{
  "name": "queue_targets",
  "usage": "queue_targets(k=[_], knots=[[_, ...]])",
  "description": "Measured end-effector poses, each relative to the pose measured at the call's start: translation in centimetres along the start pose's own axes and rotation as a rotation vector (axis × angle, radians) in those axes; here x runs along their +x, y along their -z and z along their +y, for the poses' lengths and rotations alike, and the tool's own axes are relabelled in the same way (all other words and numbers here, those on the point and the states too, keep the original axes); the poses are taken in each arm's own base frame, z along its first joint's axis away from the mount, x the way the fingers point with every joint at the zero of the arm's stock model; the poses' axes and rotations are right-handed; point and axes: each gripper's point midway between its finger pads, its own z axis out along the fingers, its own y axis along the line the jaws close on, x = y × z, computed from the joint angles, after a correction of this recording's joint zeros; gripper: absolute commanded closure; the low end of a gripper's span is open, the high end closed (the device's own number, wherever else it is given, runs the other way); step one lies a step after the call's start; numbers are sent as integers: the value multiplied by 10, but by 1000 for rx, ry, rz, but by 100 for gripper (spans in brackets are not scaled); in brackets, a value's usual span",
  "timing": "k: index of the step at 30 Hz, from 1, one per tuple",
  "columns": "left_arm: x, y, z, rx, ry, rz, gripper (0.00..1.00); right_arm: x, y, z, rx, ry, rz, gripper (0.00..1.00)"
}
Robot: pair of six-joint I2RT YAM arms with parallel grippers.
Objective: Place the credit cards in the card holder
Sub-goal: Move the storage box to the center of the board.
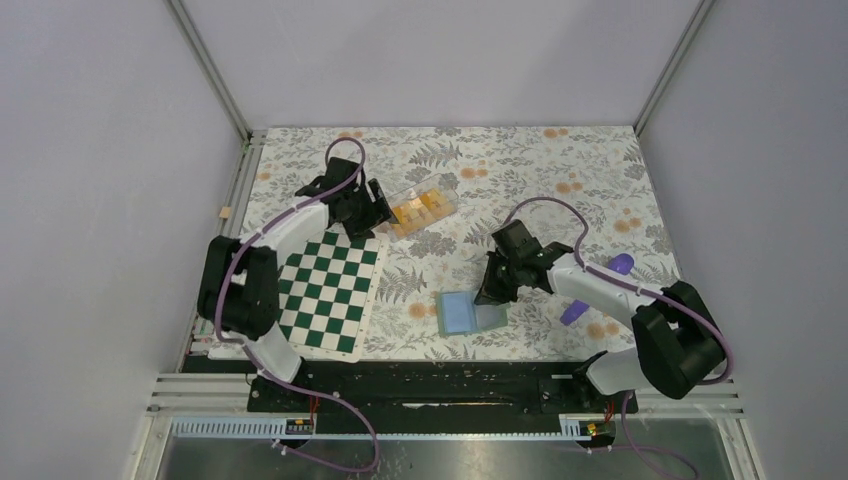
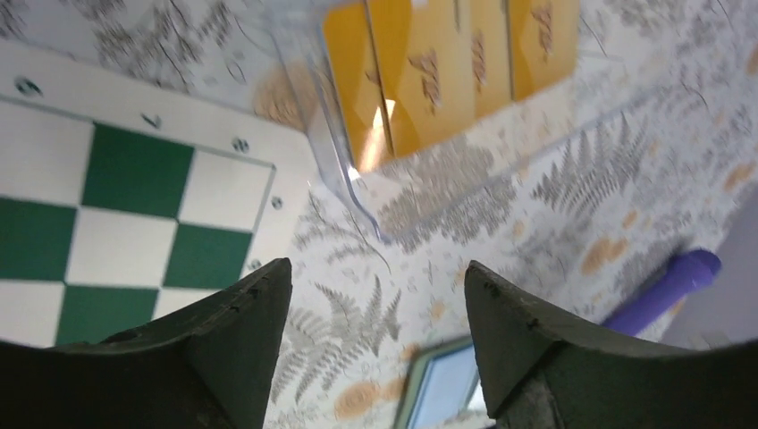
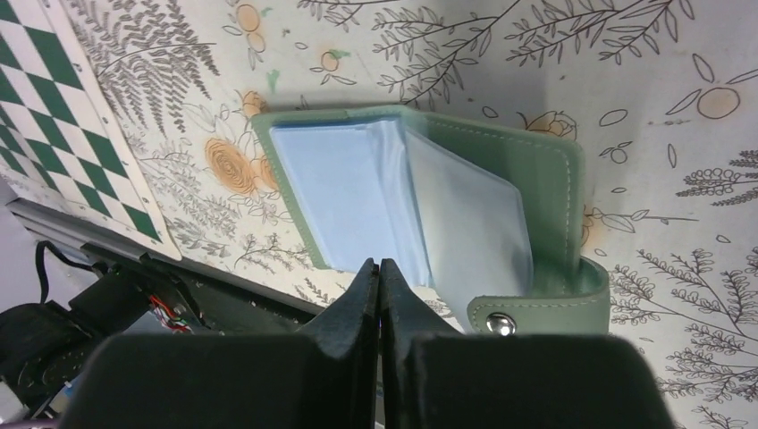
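Observation:
Several orange-yellow credit cards (image 2: 438,71) lie side by side in a clear plastic tray (image 1: 443,200) at the back of the table; they also show in the top view (image 1: 418,210). My left gripper (image 1: 372,215) hovers at the tray's near-left end, open and empty (image 2: 375,279). The card holder (image 1: 468,313) is a green wallet with light-blue plastic sleeves, lying open (image 3: 420,197). My right gripper (image 1: 494,292) is shut, its tips (image 3: 378,266) above the far part of the sleeves; nothing shows between the jaws.
A green-and-white chequered board (image 1: 330,290) lies at the left, next to the tray (image 2: 134,214). A purple object (image 1: 621,264) lies partly under my right arm. Metal rails and black arm bases run along the near edge (image 1: 450,385).

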Motion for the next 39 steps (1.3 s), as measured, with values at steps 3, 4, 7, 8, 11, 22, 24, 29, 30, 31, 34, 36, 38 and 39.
queue_targets(k=[3, 4, 7, 8, 11, 22, 24, 29, 30, 31, 34, 36, 38, 39], knots=[[-18, -20, 8, -57, 3, -2, 41, 0, 6, 6, -29, 10, -4, 96], [-21, -26, 10, -69, 2, 0, 43, 0, 8, 8, -39, 14, -4, 95], [-26, -42, 14, -96, -17, 18, 50, -1, 17, 14, -70, 29, -21, 86], [-26, -46, 16, -103, -22, 24, 53, -3, 21, 17, -82, 33, -31, 84], [-24, -58, 22, -121, -44, 50, 63, -11, 38, 25, -122, 45, -76, 81], [1, -68, 7, -111, -228, 124, 98, -45, 76, 26, -132, 69, -177, 80], [15, -66, 1, -106, -272, 153, 98, -45, 78, 23, -118, 78, -174, 80], [45, -59, -4, -92, -315, 184, 97, -46, 77, 15, -76, 99, -170, 79], [50, -55, -1, -98, -315, 192, 95, -47, 75, 14, -68, 102, -167, 78], [53, -54, 0, -100, -317, 195, 94, -47, 73, 12, -59, 105, -164, 77], [59, -48, 5, -115, -318, 195, 88, -50, 68, 7, -27, 112, -152, 72], [59, -45, 8, -131, -321, 188, 77, -52, 64, 3, -6, 119, -142, 65], [56, -42, 9, -138, -330, 178, 64, -55, 62, 1, 8, 120, -140, 59], [55, -41, 8, -139, -337, 170, 60, -57, 61, 0, 14, 122, -140, 56]])
